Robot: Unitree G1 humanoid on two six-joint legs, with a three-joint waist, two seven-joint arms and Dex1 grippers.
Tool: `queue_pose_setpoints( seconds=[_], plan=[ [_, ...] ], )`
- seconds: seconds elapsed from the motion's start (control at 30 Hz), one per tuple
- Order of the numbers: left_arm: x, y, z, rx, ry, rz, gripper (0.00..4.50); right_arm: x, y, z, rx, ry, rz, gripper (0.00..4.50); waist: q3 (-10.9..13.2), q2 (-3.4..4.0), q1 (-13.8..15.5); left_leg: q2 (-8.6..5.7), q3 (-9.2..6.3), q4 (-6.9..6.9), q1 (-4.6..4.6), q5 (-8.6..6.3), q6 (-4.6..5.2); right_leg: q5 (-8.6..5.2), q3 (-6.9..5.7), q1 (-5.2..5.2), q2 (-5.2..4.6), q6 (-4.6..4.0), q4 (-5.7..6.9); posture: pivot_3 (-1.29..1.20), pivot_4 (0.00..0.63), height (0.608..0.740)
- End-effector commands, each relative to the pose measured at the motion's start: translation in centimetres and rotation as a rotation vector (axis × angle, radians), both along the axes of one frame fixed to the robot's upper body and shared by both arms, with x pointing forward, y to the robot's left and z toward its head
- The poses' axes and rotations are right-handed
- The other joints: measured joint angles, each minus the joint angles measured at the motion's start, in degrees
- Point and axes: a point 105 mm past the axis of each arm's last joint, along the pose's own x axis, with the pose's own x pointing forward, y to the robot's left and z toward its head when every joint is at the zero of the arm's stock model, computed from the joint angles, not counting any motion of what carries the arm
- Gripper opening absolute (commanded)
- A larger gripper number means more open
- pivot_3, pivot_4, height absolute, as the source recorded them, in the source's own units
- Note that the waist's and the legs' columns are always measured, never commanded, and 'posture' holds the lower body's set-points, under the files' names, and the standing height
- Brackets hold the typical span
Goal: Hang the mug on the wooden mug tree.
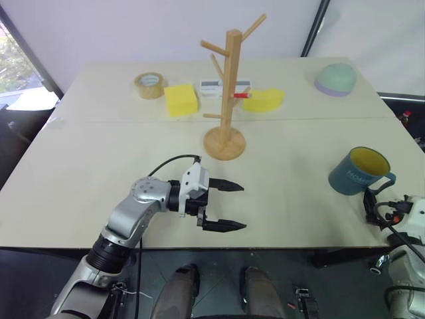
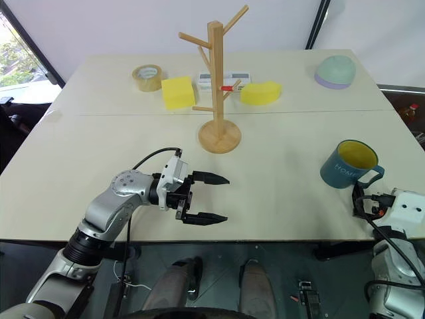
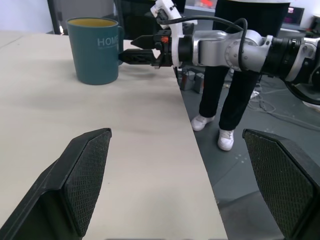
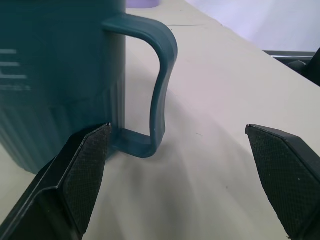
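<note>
Your right gripper (image 4: 177, 175) has its fingers spread wide, level with the handle of the mug (image 1: 358, 171), which stands upright near the table's (image 1: 99, 166) right front edge. Your left gripper (image 1: 224, 206) is spread too, over the table in front of the wooden mug tree (image 1: 228, 100).

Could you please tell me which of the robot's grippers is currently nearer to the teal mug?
The right gripper: its open fingers sit just short of the mug, straddling the handle's line. The left gripper, also open, hangs over the table's middle, far across from the mug.

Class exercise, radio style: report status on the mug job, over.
Both grippers open: left gripper over the table, right gripper at the mug handle, not closed. Mug upright near table edge. Wooden mug tree pegs bare, path unobstructed.
</note>
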Motion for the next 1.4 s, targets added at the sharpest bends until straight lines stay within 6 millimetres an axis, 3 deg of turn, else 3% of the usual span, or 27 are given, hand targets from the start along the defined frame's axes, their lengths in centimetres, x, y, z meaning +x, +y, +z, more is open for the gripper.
queue_pose_setpoints(
  seconds=[0.03, 0.23, 0.37, 0.47, 0.57, 0.67, 0.8, 0.87, 1.0, 1.1, 1.4],
  plan=[
    [-0.3, 0.1, 1.0, -0.026, -0.036, 0.003, 4.50, 0.3, -0.5, 1.1, -0.034, -0.024, 0.002, 3.18, 0.0, 0.00, 0.0, 0.00, 0.00, 0.00, 0.00, 0.00, 0.00, 0.01, 0.00, 0.00, 0.00, -0.02, 0.00, 0.00, 0.150, 0.740],
    [-0.1, 0.3, 1.0, -0.023, -0.037, 0.026, 4.50, 0.9, -0.3, 1.4, -0.032, -0.035, 0.029, 0.02, 0.0, 0.00, 0.0, 0.00, 0.06, 0.00, 0.01, 0.00, 0.01, 0.02, 0.00, 0.00, 0.02, -0.03, 0.02, 0.00, 0.150, 0.740],
    [0.1, 0.7, 1.0, -0.017, -0.038, 0.050, 4.50, 1.1, 0.1, 1.8, -0.038, -0.048, 0.052, 0.02, 0.0, -0.01, 0.0, 0.00, 0.07, 0.00, 0.02, 0.00, 0.01, 0.01, 0.00, 0.01, 0.03, -0.02, 0.04, 0.00, 0.150, 0.740],
    [1.4, 1.7, 0.9, -0.013, -0.046, 0.125, 4.50, 1.9, 2.4, 3.8, -0.139, -0.054, 0.188, 0.02, 0.0, 0.01, 0.0, 0.01, 0.07, 0.00, 0.03, 0.00, 0.01, 0.01, 0.00, 0.00, 0.04, -0.02, 0.06, 0.00, 0.150, 0.740],
    [3.2, 3.3, 0.9, -0.008, -0.052, 0.220, 4.50, 2.7, 6.4, 6.6, -0.251, -0.076, 0.411, 0.02, 0.0, 0.09, -0.5, 0.01, 0.06, 0.00, 0.06, 0.00, 0.01, -0.11, 0.04, -0.01, 0.03, 0.18, 0.09, 0.00, 0.150, 0.740],
    [5.2, 5.7, 0.9, -0.005, -0.060, 0.329, 4.50, 3.1, 13.0, 11.0, -0.356, -0.111, 0.736, 0.02, 0.0, 0.11, -1.3, 0.03, 0.04, 0.02, 0.09, 0.00, 0.01, -0.12, 0.06, -0.02, 0.04, 0.20, 0.16, 0.00, 0.150, 0.740],
    [6.7, 8.0, 2.0, -0.022, -0.097, 0.415, 4.50, 3.8, 18.5, 14.8, -0.431, -0.135, 0.972, 0.02, 0.1, -0.12, -1.2, 0.18, -0.04, 0.04, 0.12, 0.00, 0.01, -0.10, -0.01, 0.02, 0.19, 0.17, 0.17, 0.00, 0.150, 0.740],
    [7.2, 8.8, 3.0, -0.050, -0.113, 0.444, 4.50, 4.6, 20.2, 15.9, -0.476, -0.124, 1.037, 0.02, 0.2, -0.15, -1.1, 0.20, -0.10, 0.05, 0.06, 0.00, 0.00, -0.09, -0.07, -0.01, 0.20, 0.14, 0.15, 0.00, 0.150, 0.740],
    [7.3, 9.8, 5.3, -0.137, -0.117, 0.463, 4.50, 6.7, 21.8, 16.6, -0.560, -0.045, 1.101, 0.02, 0.2, -0.31, -0.4, 0.11, -0.11, 0.04, -0.25, 0.00, 0.00, 0.03, -0.10, -0.21, 0.10, -0.05, -0.03, 0.00, 0.150, 0.740],
    [7.1, 10.3, 6.6, -0.185, -0.123, 0.470, 4.50, 9.0, 21.9, 17.3, -0.617, -0.016, 1.088, 0.02, 0.2, -0.34, 0.0, -0.04, -0.02, -0.02, -0.36, -0.01, 0.01, 0.00, -0.07, -0.32, -0.07, 0.06, -0.05, 0.00, 0.150, 0.740],
    [6.1, 10.6, 7.0, -0.212, -0.114, 0.496, 4.50, 11.4, 22.3, 18.5, -0.686, -0.016, 1.109, 0.02, 0.2, -0.38, -0.2, -0.02, 0.22, -0.02, -0.35, -0.01, 0.02, 0.05, -0.06, -0.39, -0.01, 0.17, 0.08, 0.00, 0.150, 0.740]
  ],
)
